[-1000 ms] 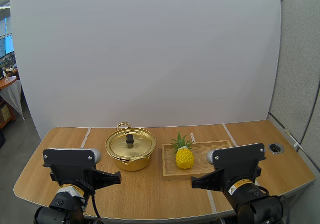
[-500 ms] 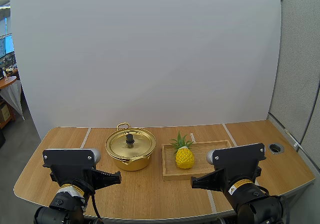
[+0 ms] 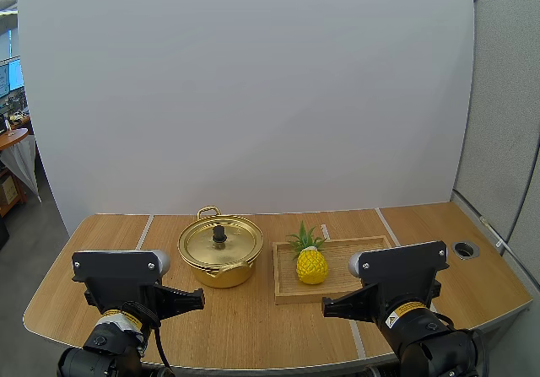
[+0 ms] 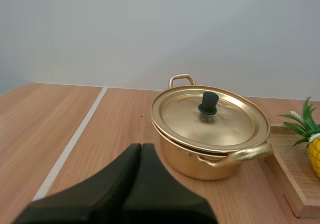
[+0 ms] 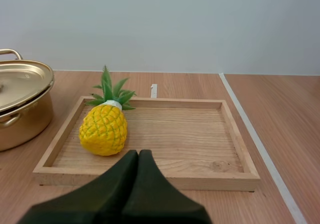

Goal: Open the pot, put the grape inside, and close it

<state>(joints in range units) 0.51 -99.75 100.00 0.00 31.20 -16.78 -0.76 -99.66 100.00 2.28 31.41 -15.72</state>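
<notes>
A gold pot (image 3: pixel 220 250) stands at the table's middle with its lid (image 3: pixel 220 242) on; the lid has a black knob (image 3: pixel 219 234). To the right of it lies a wooden tray (image 3: pixel 359 267) with a yellow toy pineapple (image 3: pixel 311 261) at its left end. No grapes are in view. My left gripper (image 3: pixel 199 298) sits shut near the front edge, short of the pot (image 4: pixel 210 134), its fingers (image 4: pixel 140 159) together as one wedge. My right gripper (image 3: pixel 327 308) is shut too, in front of the tray (image 5: pixel 150 174) and the pineapple (image 5: pixel 104 129).
The wooden table (image 3: pixel 110 250) has three pale seams (image 3: pixel 145 229) running front to back. A round cable hole (image 3: pixel 465 249) sits at its far right. A white backdrop stands behind. Bare wood lies left of the pot and right of the tray.
</notes>
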